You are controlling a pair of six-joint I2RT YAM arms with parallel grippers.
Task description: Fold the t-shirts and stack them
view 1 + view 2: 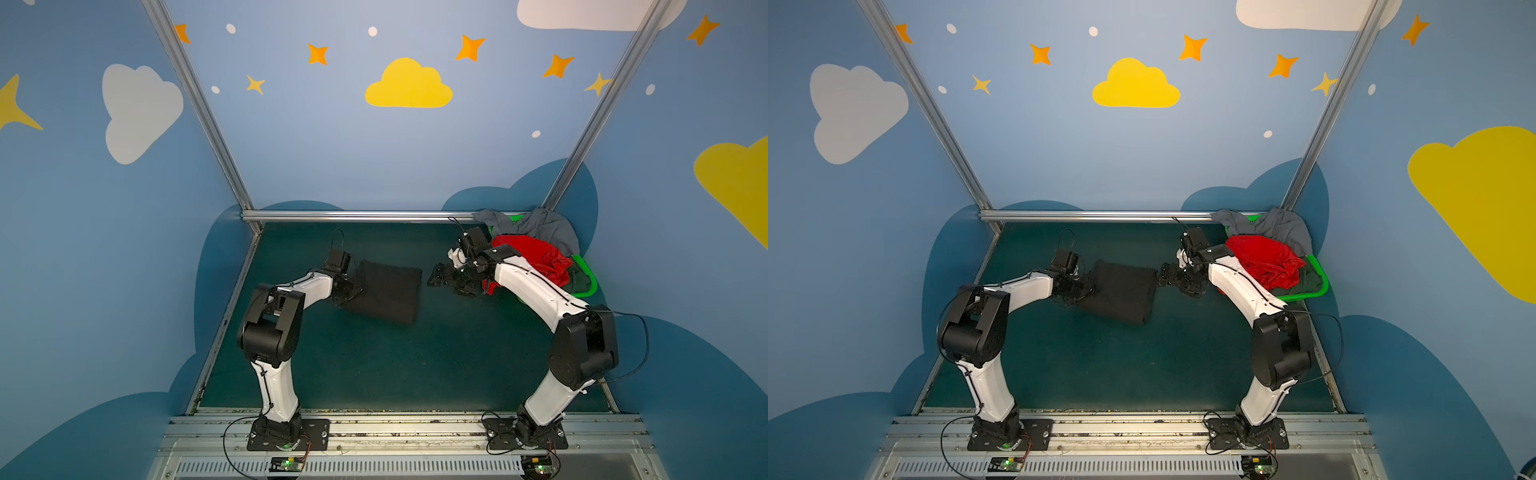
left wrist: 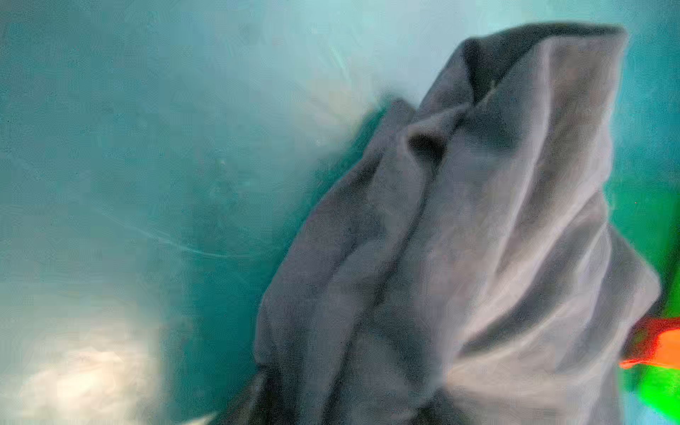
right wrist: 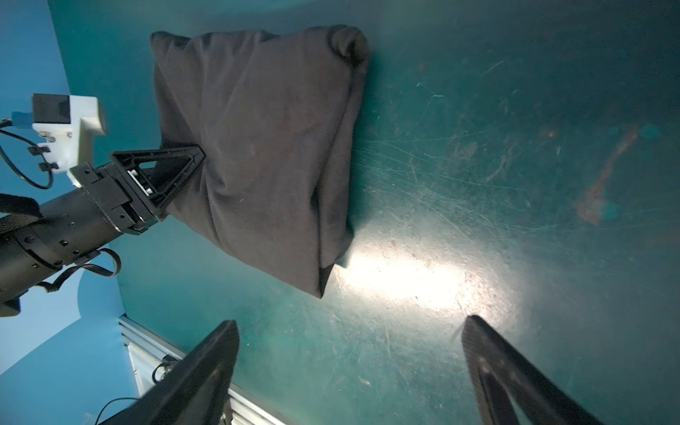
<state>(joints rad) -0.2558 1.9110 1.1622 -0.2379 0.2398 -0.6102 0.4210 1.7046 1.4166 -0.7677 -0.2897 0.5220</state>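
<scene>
Near half of the table (image 1: pixel 374 365) is bare, no stack there. Around mid-table, a bit toward the far edge, the black shirt (image 1: pixel 386 291) lies folded into a compact rectangle, some creases. Left gripper (image 3: pixel 197 158) is at the shirt's left edge; jaws look clamped on the cloth, wrinkles run to the tip. Right gripper (image 1: pixel 435 275) hovers just beside the shirt's right edge, jaws wide apart, holding nothing. Far right corner: green basket (image 1: pixel 592 286) with red shirt (image 1: pixel 532 257) heaped on top, grey shirt (image 1: pixel 544 228) draped over the far rim, dark green shirt (image 1: pixel 579 278) underneath. Progress guess: one shirt folded, probably being tidied or shifted; three unfolded, nothing stacked yet.
</scene>
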